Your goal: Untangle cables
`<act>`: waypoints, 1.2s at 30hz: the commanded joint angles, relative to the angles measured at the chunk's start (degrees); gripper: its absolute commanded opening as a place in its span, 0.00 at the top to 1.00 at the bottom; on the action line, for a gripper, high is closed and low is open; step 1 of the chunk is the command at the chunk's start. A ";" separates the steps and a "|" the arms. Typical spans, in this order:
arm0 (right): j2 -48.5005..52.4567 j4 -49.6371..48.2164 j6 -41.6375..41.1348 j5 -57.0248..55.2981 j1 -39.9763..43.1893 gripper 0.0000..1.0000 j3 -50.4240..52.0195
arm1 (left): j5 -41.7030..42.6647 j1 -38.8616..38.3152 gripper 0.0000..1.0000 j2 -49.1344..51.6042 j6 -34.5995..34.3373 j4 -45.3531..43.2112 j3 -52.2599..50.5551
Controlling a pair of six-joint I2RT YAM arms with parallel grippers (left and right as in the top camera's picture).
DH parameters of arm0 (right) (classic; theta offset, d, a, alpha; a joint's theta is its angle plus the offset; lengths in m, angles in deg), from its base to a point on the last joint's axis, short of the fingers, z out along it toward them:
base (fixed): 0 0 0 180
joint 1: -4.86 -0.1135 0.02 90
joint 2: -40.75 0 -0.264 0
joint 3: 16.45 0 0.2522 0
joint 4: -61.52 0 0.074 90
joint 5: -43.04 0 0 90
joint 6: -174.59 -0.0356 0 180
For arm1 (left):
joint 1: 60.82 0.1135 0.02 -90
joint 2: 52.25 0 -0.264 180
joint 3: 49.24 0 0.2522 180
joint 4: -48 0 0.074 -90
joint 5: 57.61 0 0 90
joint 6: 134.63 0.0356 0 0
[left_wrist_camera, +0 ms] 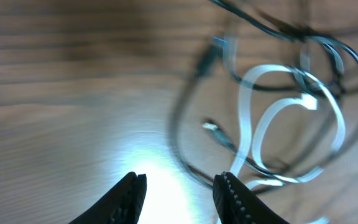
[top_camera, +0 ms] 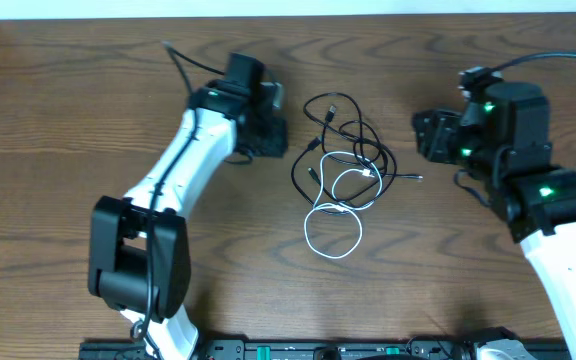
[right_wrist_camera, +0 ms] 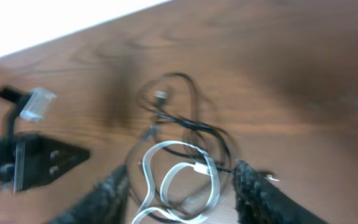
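Observation:
The cables lie tangled mid-table: a white cable in loose loops, crossed by thin black cables with small plug ends. My left gripper sits just left of the tangle. In the left wrist view it is open with nothing between its fingers; the white cable and a black cable lie ahead and to the right. My right gripper hovers right of the tangle. In the right wrist view it is open, with the white cable and black cables on the table below.
The wooden table runs to a pale back edge. The left arm's white link slants from the front left, and the right arm's body stands at the right. The left gripper's black body shows in the right wrist view.

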 commanded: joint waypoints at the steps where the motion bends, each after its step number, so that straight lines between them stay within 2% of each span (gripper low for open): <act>1: 0.74 2.67 -0.02 1.22 4.11 0.43 -0.17 | 0.48 -5.18 0.55 1.77 -0.35 -0.24 -1.07; 10: 1.09 8.63 4.50 1.20 7.34 0.39 -0.17 | -11.08 -13.14 0.53 7.67 -11.39 -7.50 -1.07; 15: 1.09 9.07 5.09 1.18 7.34 0.38 -0.15 | -15.21 -14.64 0.54 12.11 -13.00 -11.50 -1.07; 17: 1.09 9.07 5.57 1.18 7.34 0.38 -0.15 | -15.21 -14.69 0.65 13.14 -13.03 -12.76 -1.07; 19: 1.09 9.09 6.27 1.03 7.34 0.38 -0.15 | -15.23 -14.69 0.81 13.35 -13.00 -13.25 -1.07; 20: 1.09 9.14 6.38 0.94 7.34 0.38 -0.15 | -15.23 -14.67 0.92 13.33 -12.79 -13.60 -1.05; 26: 1.09 9.14 7.85 0.44 7.34 0.39 -0.15 | -15.23 -14.58 0.93 8.35 -12.17 -12.35 -0.74; 30: 1.09 9.09 9.27 0.31 7.34 0.55 -0.07 | -15.28 -14.60 0.93 0.83 -12.17 -11.37 -0.74; 33: 1.11 9.09 10.01 0.31 7.34 0.89 0.17 | -16.24 -14.67 0.92 -5.44 -12.17 -11.45 -0.74; 34: 1.22 9.11 10.03 0.28 7.34 0.92 0.22 | -17.22 -14.71 0.92 -7.41 -12.17 -11.50 -0.74; 36: 1.57 9.14 10.03 0.09 7.41 0.90 0.26 | -19.34 -14.75 0.93 -11.45 -12.15 -11.85 -0.74</act>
